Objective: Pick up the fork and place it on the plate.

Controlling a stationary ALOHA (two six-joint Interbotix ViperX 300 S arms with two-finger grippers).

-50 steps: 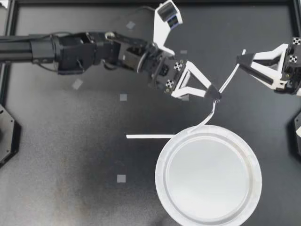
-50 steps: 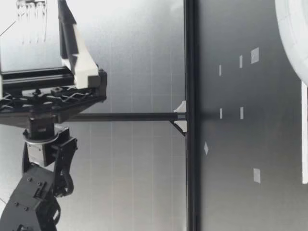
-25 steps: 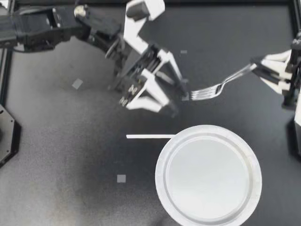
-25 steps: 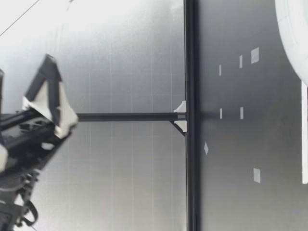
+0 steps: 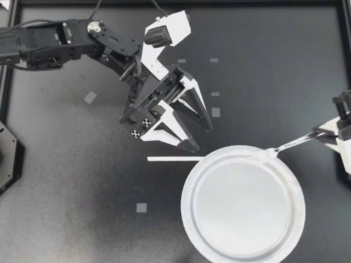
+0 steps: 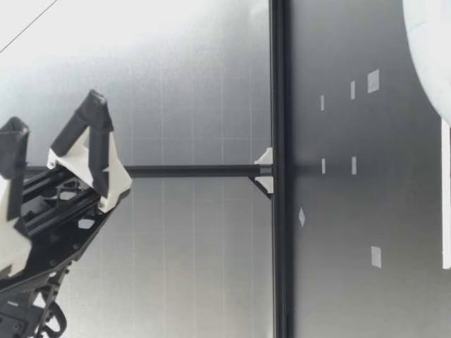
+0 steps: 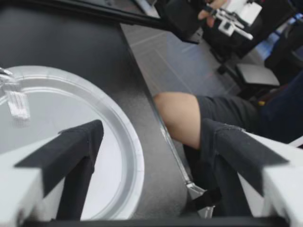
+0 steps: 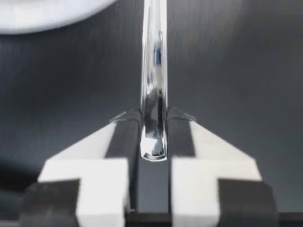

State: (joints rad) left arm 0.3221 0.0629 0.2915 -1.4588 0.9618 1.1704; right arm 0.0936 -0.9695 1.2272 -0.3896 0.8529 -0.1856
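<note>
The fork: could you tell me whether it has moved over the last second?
Yes: in my right gripper, the fork has swung toward the plate, tines now over its rim.

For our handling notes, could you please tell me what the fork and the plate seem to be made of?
Fork: it looks like polished metal, since its handle shows bright, mirror-like reflections. Plate: probably paper or thin plastic, matte white with a thin raised rim. I cannot tell which of the two it is.

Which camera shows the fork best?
The top view: the whole fork shows, tines over the plate. Right wrist view shows only its handle in my right claw; left wrist view only tines; low view nothing.
</note>
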